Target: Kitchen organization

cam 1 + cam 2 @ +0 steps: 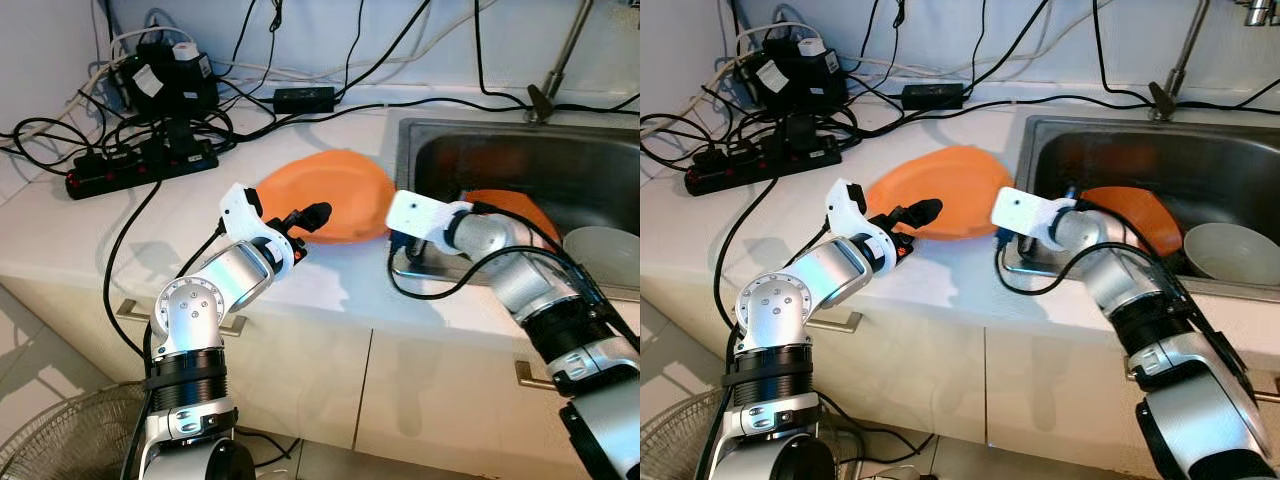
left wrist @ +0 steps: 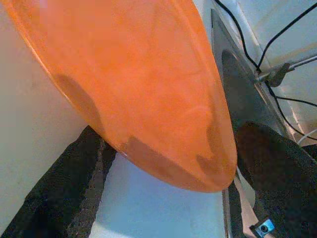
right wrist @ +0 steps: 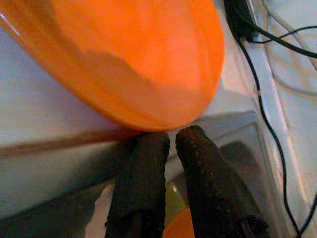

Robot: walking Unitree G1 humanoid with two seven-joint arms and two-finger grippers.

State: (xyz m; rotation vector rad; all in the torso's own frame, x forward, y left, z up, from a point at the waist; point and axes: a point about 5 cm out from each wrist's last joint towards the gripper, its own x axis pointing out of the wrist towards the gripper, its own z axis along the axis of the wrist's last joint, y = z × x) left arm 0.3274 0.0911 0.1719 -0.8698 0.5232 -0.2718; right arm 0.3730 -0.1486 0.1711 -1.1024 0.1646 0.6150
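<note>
Low at the front, a wire fan [image 1: 55, 440] stands on the floor by the cabinet doors [image 1: 300, 380], which have flat metal handles.

On the white bench [image 1: 90, 235], the left end effector [image 1: 308, 218] reaches in from the front left; its black fingers are spread wide, one on each side of the near rim of an orange plate [image 1: 335, 195]. In the left wrist view the plate's rim sits between the two rough, rubbery fingers [image 2: 64, 193], but whether they touch it cannot be told.

The plate is smooth, glossy plastic, round and shallow, lying on the bench just left of the sink [image 1: 520, 150].

The right end effector [image 3: 171, 139] comes from the right, over the sink's front left corner. Its two textured fingers are pressed together with a thin gap, holding nothing, and their tips touch or nearly touch the plate's right edge.

The sink is brushed steel with a rounded rectangular basin. Inside, a second orange dish [image 1: 515, 210] leans behind the right arm, and a pale bowl [image 1: 600, 255] sits at the right.

Farther back, a black power strip [image 1: 140, 165], adapters [image 1: 165, 80] and tangled black and white cables [image 1: 300, 75] lie along the wall, and a metal tap [image 1: 560, 60] rises behind the sink.
</note>
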